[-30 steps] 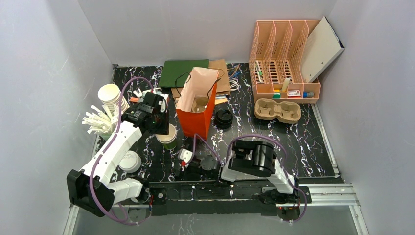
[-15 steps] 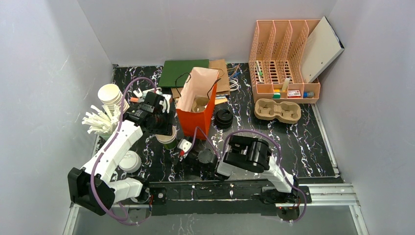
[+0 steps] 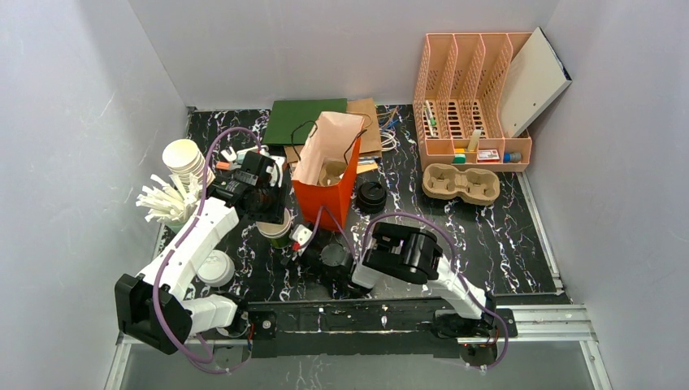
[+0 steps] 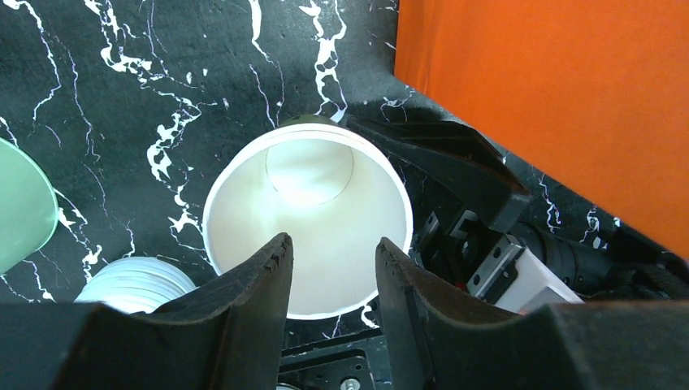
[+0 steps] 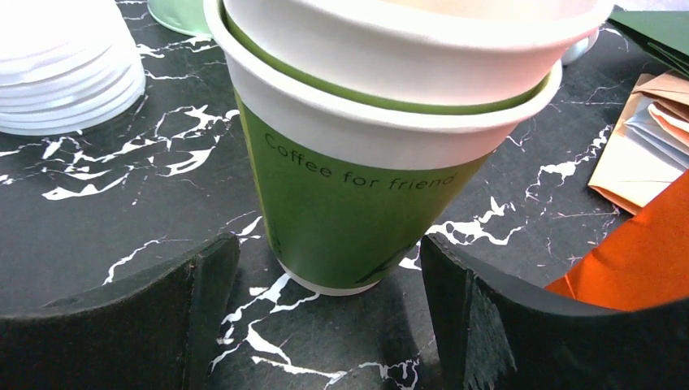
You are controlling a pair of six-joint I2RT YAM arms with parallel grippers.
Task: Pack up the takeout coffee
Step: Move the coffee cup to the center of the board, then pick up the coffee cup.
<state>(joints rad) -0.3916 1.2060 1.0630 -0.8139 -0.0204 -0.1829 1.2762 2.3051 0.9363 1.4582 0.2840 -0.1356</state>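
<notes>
Green paper marks the takeout coffee (image 3: 372, 196), which stands on the table (image 3: 504, 236) just left of the orange bag (image 3: 325, 205), close to both pincers. Your right pincer (image 5: 329, 260) is spread wide around the lidless green cup (image 5: 349, 203), and your left pincer (image 4: 333, 246) hangs part-open over its rim, gripping nothing. Close the right low on the wall and gently, or the paper will likely crush or tip.

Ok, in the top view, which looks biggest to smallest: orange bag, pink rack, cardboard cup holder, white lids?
1. pink rack
2. orange bag
3. cardboard cup holder
4. white lids
The bag stands tall toward the camera, so its lead over the cup holder is less sure.
</notes>
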